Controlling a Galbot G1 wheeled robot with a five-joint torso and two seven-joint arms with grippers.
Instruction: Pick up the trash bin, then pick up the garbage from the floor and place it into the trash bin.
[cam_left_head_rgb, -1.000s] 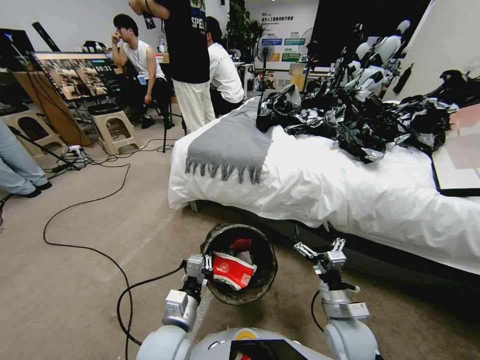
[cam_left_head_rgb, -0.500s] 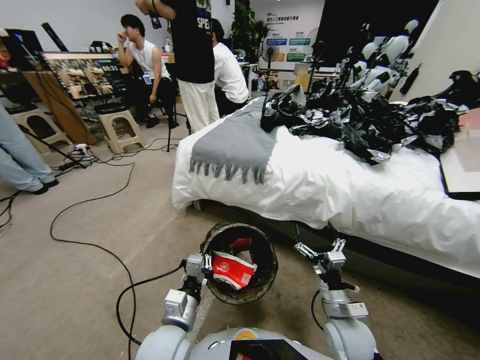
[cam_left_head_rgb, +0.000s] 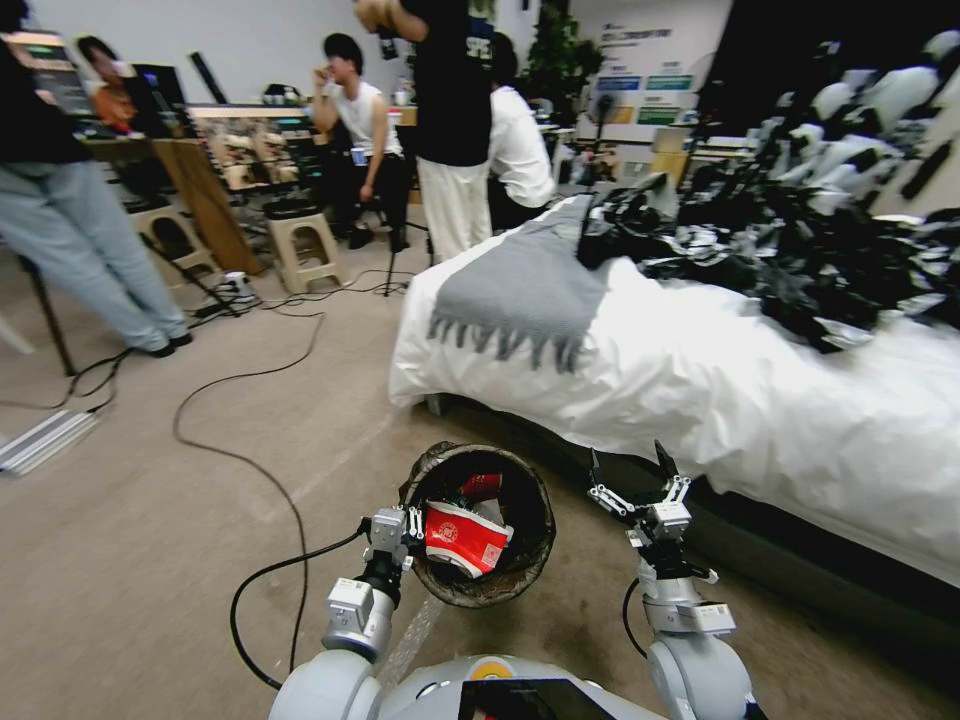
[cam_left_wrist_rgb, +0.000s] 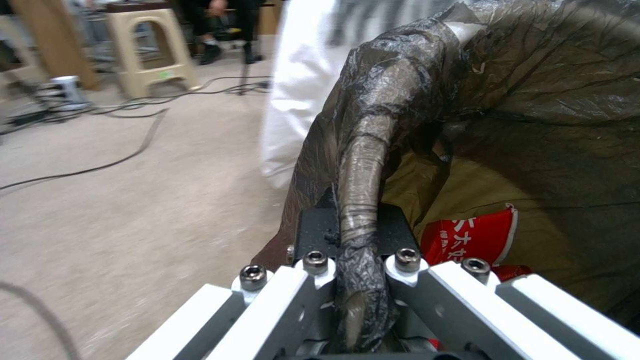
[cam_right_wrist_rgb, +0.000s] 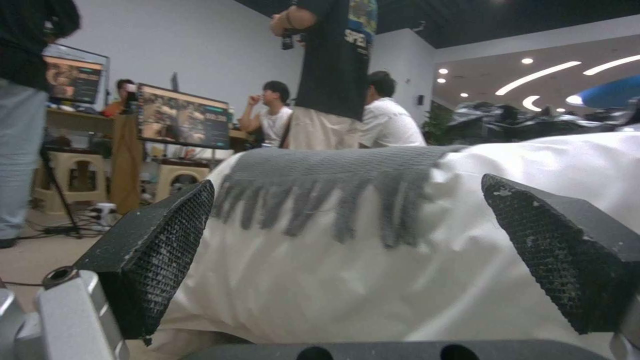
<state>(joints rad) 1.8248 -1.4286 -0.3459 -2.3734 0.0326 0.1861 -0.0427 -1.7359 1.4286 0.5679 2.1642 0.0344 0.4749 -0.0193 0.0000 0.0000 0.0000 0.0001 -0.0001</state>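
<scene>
Crinkled black plastic lines the trash bin (cam_left_head_rgb: 478, 525), and we hold that bin off the floor (cam_left_head_rgb: 150, 560) in front of our chest, between our two arms. Its round mouth tips toward our head camera, so its long axis leans back toward us rather than standing straight up. Our left gripper (cam_left_head_rgb: 392, 532) has its jaws clamped on the near rim; in the left wrist view the folded bag (cam_left_wrist_rgb: 363, 210) runs as a glossy, wrinkled ridge straight between the two white metal fingers (cam_left_wrist_rgb: 280, 300). Inside the bin lies garbage: a crumpled red-and-white wrapper (cam_left_head_rgb: 465, 538), with another red piece (cam_left_head_rgb: 482, 486) deeper in. The left wrist view shows the red wrapper (cam_left_wrist_rgb: 477, 240) with white print against the dull brown-black liner.

Our right gripper (cam_left_head_rgb: 632, 478) hangs beside the bin, apart from it, with jaws spread wide and holding nothing. Its pads (cam_right_wrist_rgb: 160, 250) are dark, wedge-shaped and mesh-textured. Beyond them stands the bed (cam_left_head_rgb: 700, 400), draped in rumpled white sheet, with a grey fringed knit throw (cam_left_head_rgb: 520, 285) across it and a heap of black-and-silver bags (cam_left_head_rgb: 800, 250) on top.
</scene>
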